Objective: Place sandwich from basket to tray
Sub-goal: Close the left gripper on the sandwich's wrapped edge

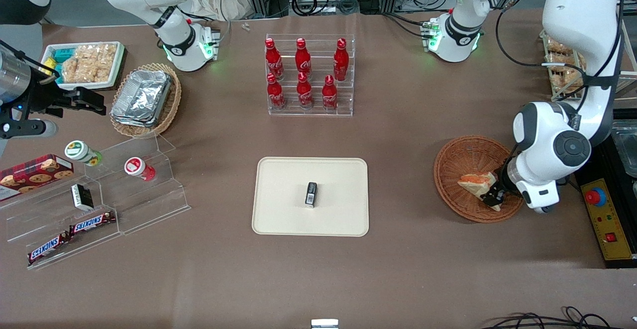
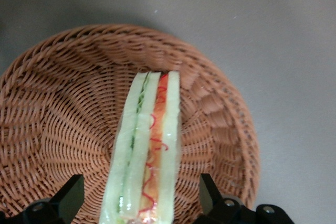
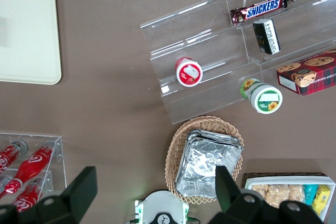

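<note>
The sandwich (image 1: 475,182), a wrapped wedge of white bread with an orange-red filling, lies in the reddish-brown wicker basket (image 1: 448,169) toward the working arm's end of the table. My gripper (image 1: 492,197) is above the basket, at the sandwich's end. In the left wrist view the sandwich (image 2: 149,150) lies lengthwise between the two black fingers (image 2: 71,198), with basket weave (image 2: 63,103) showing in the gap on each side. The gripper (image 2: 140,200) is open above it, not touching. The cream tray (image 1: 278,219) lies mid-table with a small black packet (image 1: 311,194) on it.
An acrylic rack of red cola bottles (image 1: 308,77) stands farther from the front camera than the tray. A control box with a red button (image 1: 594,197) sits beside the basket. A tan basket of foil containers (image 1: 144,100) and a stepped acrylic shelf (image 1: 124,194) lie toward the parked arm's end.
</note>
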